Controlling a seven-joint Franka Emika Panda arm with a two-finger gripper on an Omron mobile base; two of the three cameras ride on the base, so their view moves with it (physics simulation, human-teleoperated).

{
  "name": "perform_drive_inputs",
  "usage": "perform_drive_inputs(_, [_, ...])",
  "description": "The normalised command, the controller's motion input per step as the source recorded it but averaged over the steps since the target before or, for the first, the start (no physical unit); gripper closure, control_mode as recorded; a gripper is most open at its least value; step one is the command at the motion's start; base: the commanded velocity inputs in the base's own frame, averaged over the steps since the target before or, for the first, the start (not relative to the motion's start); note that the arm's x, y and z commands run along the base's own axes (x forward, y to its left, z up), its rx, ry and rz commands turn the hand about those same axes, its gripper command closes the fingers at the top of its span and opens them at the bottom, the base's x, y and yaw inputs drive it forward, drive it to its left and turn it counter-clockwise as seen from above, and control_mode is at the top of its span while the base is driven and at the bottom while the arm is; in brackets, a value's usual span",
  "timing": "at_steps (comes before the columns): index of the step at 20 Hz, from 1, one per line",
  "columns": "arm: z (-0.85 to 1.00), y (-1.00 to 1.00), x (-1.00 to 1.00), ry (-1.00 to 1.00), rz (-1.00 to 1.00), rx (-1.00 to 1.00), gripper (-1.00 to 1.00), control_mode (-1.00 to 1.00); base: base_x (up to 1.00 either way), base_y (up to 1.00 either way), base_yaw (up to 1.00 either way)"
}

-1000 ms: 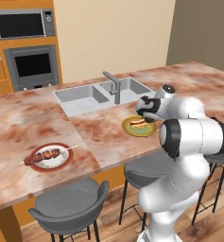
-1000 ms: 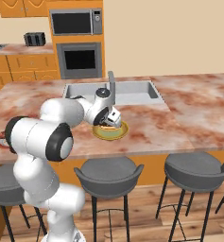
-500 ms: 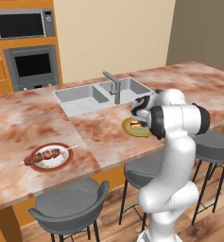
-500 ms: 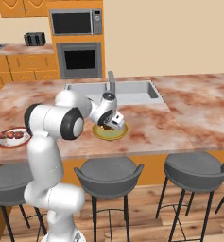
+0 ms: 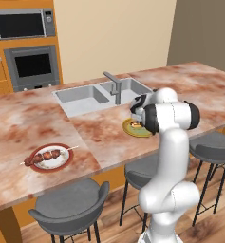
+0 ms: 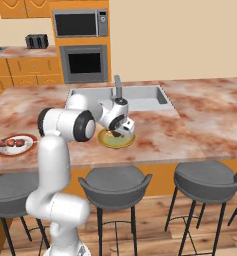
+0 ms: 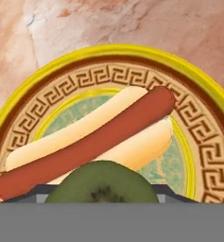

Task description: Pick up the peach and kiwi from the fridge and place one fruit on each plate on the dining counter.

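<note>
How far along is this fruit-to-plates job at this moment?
Done: nothing confirmed; the red-rimmed plate carries a skewer, no fruit. In hand: the gripper holds the kiwi just over the yellow plate with its hot dog. Left: release the kiwi, deliver the peach.

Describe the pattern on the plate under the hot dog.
Yellow rim, brown Greek-key band, pale green centre on the plate; clearest in the hand view.

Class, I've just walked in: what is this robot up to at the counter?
The gripper holds the kiwi low over the yellow-rimmed plate on the dining counter, beside the sink. That plate already carries a hot dog. A red-rimmed plate with a skewer sits further along.
</note>
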Motion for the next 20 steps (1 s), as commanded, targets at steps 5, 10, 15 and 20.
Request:
perform_drive_inputs(5, [-0.32,-0.02,0.12,0.00,0.03,-0.01,-1.00,-1.00,0.00,0.00,0.00])
perform_drive_inputs(10, [-0.26,0.00,0.00,0.01,0.02,-0.04,-1.00,-1.00,0.00,0.00,0.00])
perform_drive_inputs(15, [-0.21,0.00,-0.01,0.01,0.02,-0.01,-1.00,-1.00,0.00,0.00,0.00])
perform_drive_inputs(20, [-0.23,0.00,0.00,0.03,0.01,-0.03,-1.00,-1.00,0.00,0.00,0.00])
